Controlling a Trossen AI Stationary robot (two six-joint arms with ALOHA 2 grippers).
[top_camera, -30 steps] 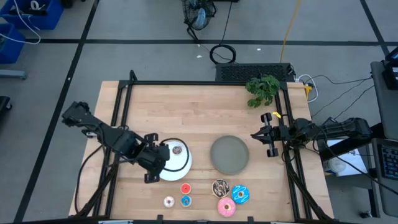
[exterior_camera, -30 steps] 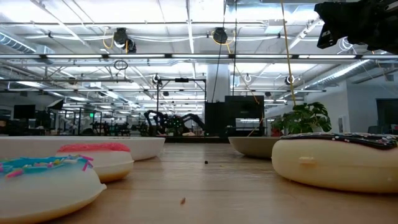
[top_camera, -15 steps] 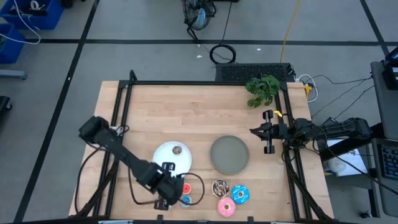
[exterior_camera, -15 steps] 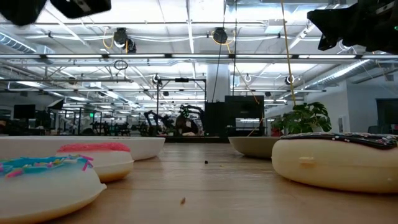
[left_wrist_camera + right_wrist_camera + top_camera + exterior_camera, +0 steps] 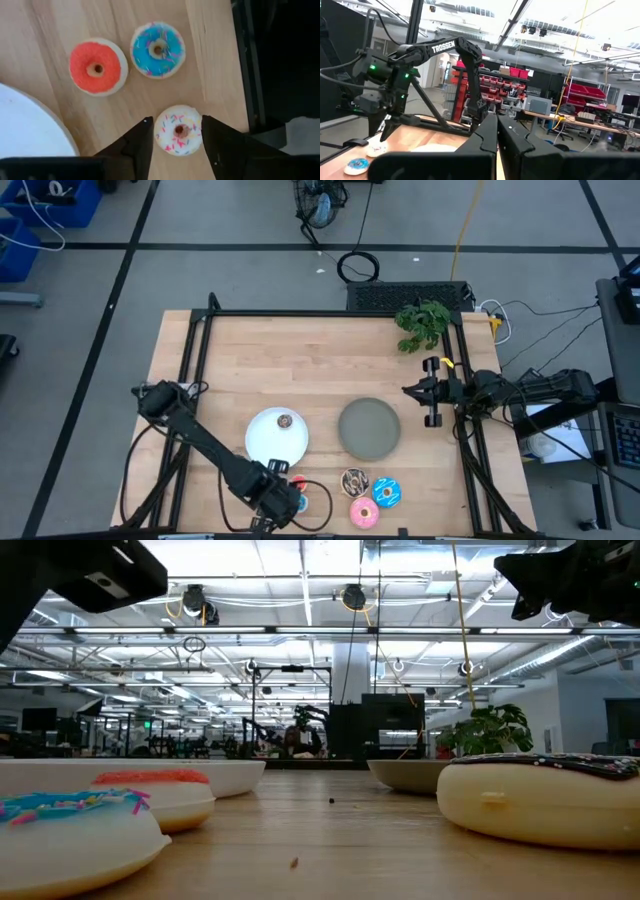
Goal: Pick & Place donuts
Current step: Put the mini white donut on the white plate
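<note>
Left gripper (image 5: 176,131) – spread, straddling white donut (image 5: 178,130), table's 6 o'clock edge | right gripper (image 5: 497,131) – closed, empty, 3 o'clock | brown donut (image 5: 285,421) – on white plate (image 5: 262,442)

Worktop (image 5: 300,360), one, carrying all items counted below.

Donuts, seven in total.
- Small, four: brown donut (image 5: 285,421), red donut (image 5: 97,68), small blue donut (image 5: 158,49), white donut (image 5: 178,130).
- Large, three: chocolate donut (image 5: 354,481), large blue donut (image 5: 387,493), pink donut (image 5: 364,513).

Plates, two: white plate (image 5: 265,445), grey plate (image 5: 369,428).

Donuts on a plate, one (brown, on the white plate); donuts lying on the bare worktop, six.

Plant (image 5: 423,325), one.

Arms, two, each with one hand: left hand (image 5: 174,122), right hand (image 5: 497,119).
</note>
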